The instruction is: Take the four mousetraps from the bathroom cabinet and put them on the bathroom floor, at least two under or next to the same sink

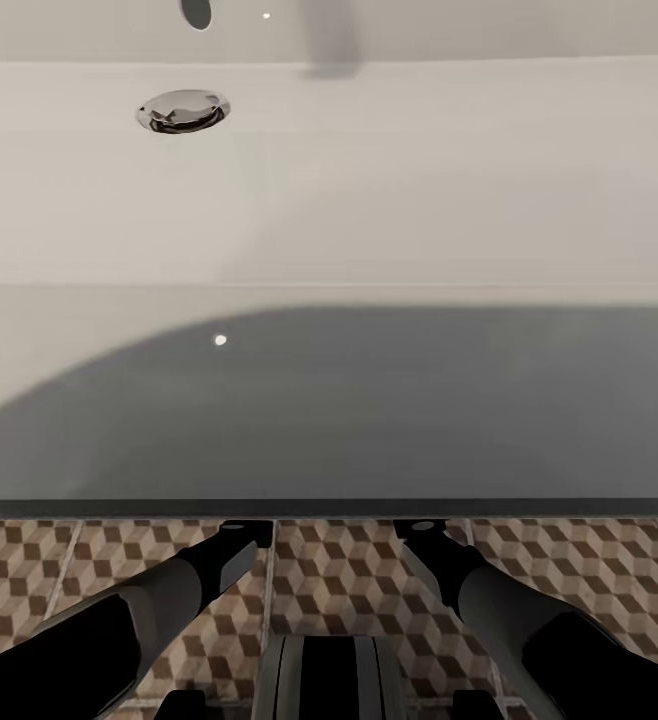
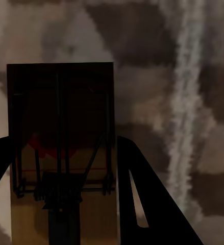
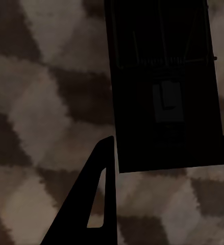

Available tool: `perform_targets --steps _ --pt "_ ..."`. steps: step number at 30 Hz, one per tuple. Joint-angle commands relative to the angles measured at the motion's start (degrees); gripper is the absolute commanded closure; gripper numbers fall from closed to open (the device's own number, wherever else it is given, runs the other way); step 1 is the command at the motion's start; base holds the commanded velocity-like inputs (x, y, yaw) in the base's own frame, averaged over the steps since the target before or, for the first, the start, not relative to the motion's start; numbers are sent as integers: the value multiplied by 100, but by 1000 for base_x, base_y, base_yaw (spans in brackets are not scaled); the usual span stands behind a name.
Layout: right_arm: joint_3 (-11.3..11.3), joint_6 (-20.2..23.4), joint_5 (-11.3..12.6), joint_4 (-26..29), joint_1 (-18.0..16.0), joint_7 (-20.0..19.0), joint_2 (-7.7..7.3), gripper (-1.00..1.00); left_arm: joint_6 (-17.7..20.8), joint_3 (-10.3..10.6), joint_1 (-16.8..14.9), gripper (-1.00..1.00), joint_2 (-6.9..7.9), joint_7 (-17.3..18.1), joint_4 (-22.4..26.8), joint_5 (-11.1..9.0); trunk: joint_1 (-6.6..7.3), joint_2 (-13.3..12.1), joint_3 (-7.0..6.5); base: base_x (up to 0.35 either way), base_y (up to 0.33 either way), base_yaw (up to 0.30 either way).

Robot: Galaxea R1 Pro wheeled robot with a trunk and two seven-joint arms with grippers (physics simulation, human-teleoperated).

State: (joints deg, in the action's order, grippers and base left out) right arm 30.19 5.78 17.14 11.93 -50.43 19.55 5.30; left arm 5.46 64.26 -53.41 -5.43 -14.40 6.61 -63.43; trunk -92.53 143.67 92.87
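The left jaws point(image 2: 66, 204) show in the left wrist view as two black fingers point(image 2: 152, 204) standing on either side of a mousetrap point(image 2: 60, 148), a tan wooden rectangle with a dark wire frame and a red patch near its middle; the fingers appear pressed to its long edges, pinching it. Behind it lies the bathroom floor point(image 2: 193, 76), blurred brown and beige cubes with one pale grout line running across. The right jaws point(image 3: 165, 204) likewise straddle a second mousetrap point(image 3: 163, 87), very dark in shadow, with thin wires and a small grey plate on its face; one black finger point(image 3: 99, 204) lies just beside its edge and the other is barely seen at the picture's border, so the grip looks closed on the trap though contact is hard to confirm. In the head view both forearms reach down toward the cube-patterned tiles, close under the front of the sink point(image 1: 329, 200), a wide white basin with a chrome drain point(image 1: 183, 110) and a shadowed white vanity front point(image 1: 369, 420) below it.
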Motion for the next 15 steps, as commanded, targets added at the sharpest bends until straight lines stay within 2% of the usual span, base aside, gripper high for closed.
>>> perform_targets --steps 1,12,15 --pt "49 37 44 11 -2 32 -3 100 29 42 -3 100 4 -37 10 -11 1 1 3 0 0 0" --pt "34 103 89 -19 -2 34 -3 100 28 43 -3 100 4 -37 3 -11 1 1 3 0 0 0" --pt "32 241 101 -51 -11 44 3 100 32 43 -3 100 -4 -37 0 -11 1 1 3 0 0 0"
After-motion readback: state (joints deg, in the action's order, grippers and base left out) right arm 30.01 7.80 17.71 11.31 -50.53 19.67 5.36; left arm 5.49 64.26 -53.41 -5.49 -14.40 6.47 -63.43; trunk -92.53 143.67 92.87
